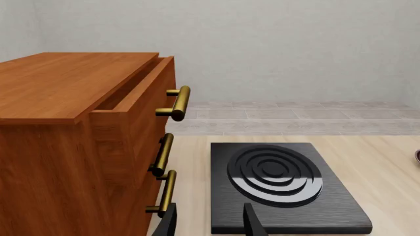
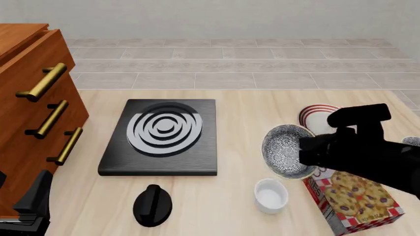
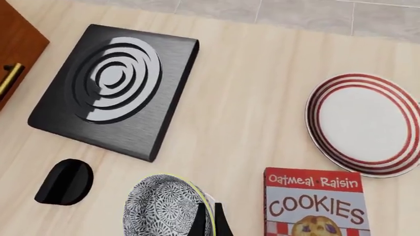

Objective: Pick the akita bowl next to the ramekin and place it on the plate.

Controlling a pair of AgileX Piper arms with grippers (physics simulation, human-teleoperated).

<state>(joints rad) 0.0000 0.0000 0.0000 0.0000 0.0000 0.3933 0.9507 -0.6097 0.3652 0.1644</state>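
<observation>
The akita bowl (image 2: 284, 150) hangs tilted on its side above the table, its speckled inside facing left. My right gripper (image 2: 304, 152) is shut on its rim; the right wrist view shows the fingers (image 3: 208, 221) pinched together over the bowl's edge (image 3: 161, 206). The white ramekin (image 2: 271, 195) stands on the table just below and in front of the bowl. The red-striped plate (image 2: 315, 116) lies behind the bowl, partly hidden by my right arm, and shows whole in the right wrist view (image 3: 364, 123). My left gripper (image 1: 211, 226) is open and holds nothing, low at the front left (image 2: 33, 204).
A black stove plate (image 2: 161, 135) lies mid-table with a black knob (image 2: 153, 204) in front of it. A wooden drawer cabinet (image 2: 33, 98) with brass handles fills the left side. A cookie box (image 2: 357, 199) lies at the front right. A grey speckled sliver (image 2: 412, 141) shows at the right edge.
</observation>
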